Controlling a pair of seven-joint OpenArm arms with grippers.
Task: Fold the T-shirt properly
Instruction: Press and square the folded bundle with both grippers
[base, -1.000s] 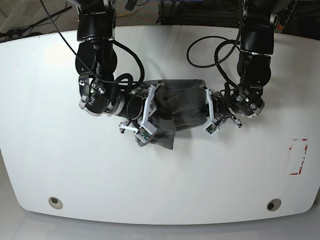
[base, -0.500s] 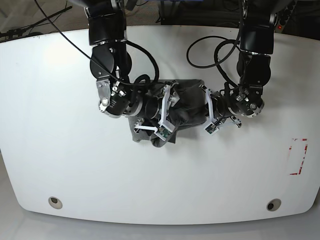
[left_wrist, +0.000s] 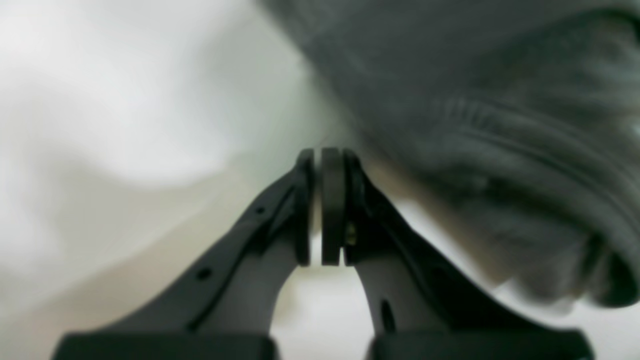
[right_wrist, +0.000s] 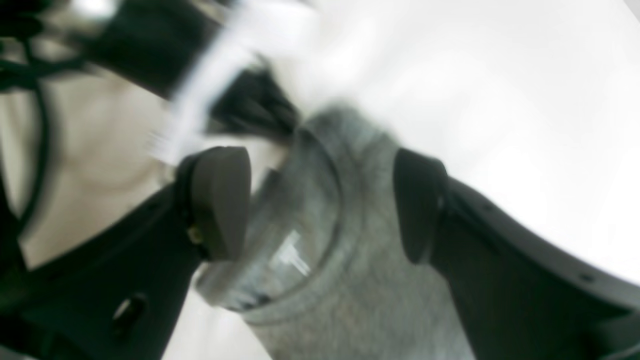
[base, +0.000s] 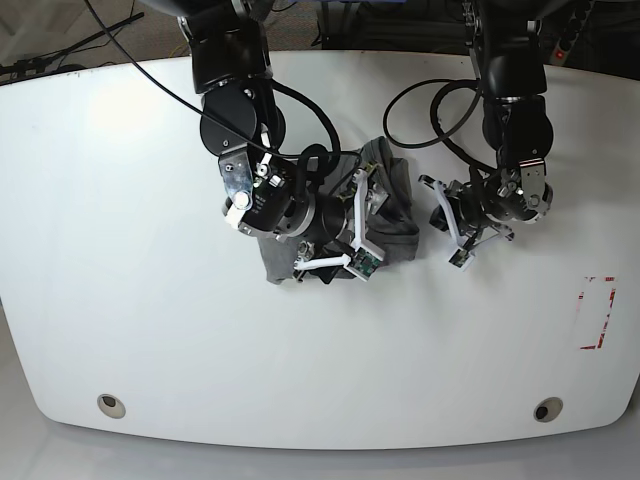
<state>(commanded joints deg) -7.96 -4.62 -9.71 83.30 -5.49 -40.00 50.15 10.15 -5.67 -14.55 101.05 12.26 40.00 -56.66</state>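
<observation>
The grey T-shirt (base: 395, 205) lies bunched in a heap at the table's middle, with a flap (base: 278, 262) sticking out at its lower left. My right gripper (base: 383, 217) hangs over the heap. In the right wrist view it (right_wrist: 320, 200) is open, and the shirt's ribbed collar with a small white label (right_wrist: 290, 256) lies between the fingers and apart from them. My left gripper (base: 437, 228) is just right of the heap. In the left wrist view it (left_wrist: 325, 160) is shut on nothing, over bare table, with the shirt's edge (left_wrist: 500, 130) beside it.
The white table (base: 150, 330) extends all round the heap. A red-marked rectangle (base: 596, 312) is near the right edge. Two round holes (base: 111, 404) (base: 545, 409) sit near the front edge. Black cables (base: 420, 110) loop behind the shirt.
My right arm has swung rightward across the shirt, opening the cloth's folded part out to the right. My left gripper has drawn back to the right, off the shirt.
</observation>
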